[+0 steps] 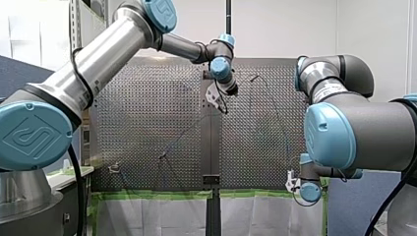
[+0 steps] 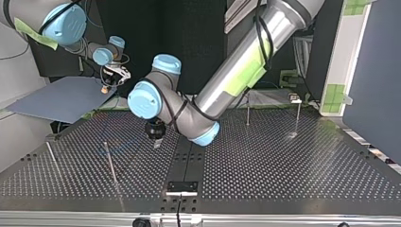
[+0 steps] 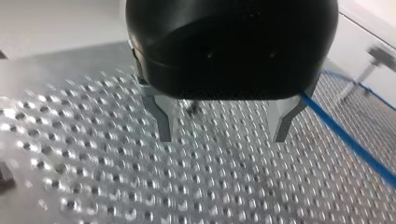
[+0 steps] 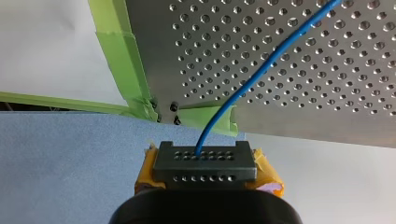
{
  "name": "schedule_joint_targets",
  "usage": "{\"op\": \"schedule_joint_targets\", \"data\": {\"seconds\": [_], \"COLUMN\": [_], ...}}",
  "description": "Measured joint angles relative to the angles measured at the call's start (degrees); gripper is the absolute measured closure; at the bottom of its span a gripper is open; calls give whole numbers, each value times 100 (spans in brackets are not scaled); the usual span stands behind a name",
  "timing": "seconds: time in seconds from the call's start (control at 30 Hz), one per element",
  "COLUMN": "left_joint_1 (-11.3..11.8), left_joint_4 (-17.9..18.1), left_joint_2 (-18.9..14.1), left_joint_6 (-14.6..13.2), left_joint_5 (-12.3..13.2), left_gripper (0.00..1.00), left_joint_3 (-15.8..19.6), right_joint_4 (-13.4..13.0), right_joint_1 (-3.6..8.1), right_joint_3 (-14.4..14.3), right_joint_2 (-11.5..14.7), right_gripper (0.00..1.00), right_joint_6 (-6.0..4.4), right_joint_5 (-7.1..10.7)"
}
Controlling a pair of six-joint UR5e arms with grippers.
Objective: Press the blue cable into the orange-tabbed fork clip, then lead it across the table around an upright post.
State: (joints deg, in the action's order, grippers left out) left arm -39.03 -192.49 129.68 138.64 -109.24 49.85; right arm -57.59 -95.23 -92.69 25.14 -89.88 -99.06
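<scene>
Left wrist view: the left gripper (image 3: 222, 137) is seen spread, empty; the blue cable (image 3: 345, 136) at its four o'clock, clenched by the right gripper (image 4: 204, 163), should be straddled squarely.

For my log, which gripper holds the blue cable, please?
My right gripper: the blue cable runs from between its jaws; my left gripper has open, empty jaws.

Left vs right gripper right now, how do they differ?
Left gripper: jaws open, empty, bare metal, over the table, blue cable beside it. Right gripper: jaws shut on the blue cable, yellow pads, beyond the table's edge. Both have black bodies.
</scene>
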Motion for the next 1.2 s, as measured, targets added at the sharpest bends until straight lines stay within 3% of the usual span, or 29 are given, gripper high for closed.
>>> {"op": "schedule_joint_targets", "data": {"seconds": [0.13, 0.37, 0.5, 1.2], "left_joint_1": [-38, -100, -117, -175], "left_joint_4": [113, -68, -211, -461], "left_joint_2": [-79, -98, -117, -510], "left_joint_6": [197, 567, 581, 438], "left_joint_5": [175, 464, 560, 350], "left_gripper": [0, 0, 0, 0], "left_joint_3": [197, 561, 628, 646], "right_joint_4": [6, 7, -1, 2], "right_joint_1": [-2, -2, -1, 20], "right_joint_3": [0, 0, 0, 0], "right_joint_2": [0, -2, -2, -2], "right_gripper": [100, 100, 100, 100], "right_joint_6": [-3, -5, -5, -23], "right_joint_5": [6, 8, 8, 33]}}
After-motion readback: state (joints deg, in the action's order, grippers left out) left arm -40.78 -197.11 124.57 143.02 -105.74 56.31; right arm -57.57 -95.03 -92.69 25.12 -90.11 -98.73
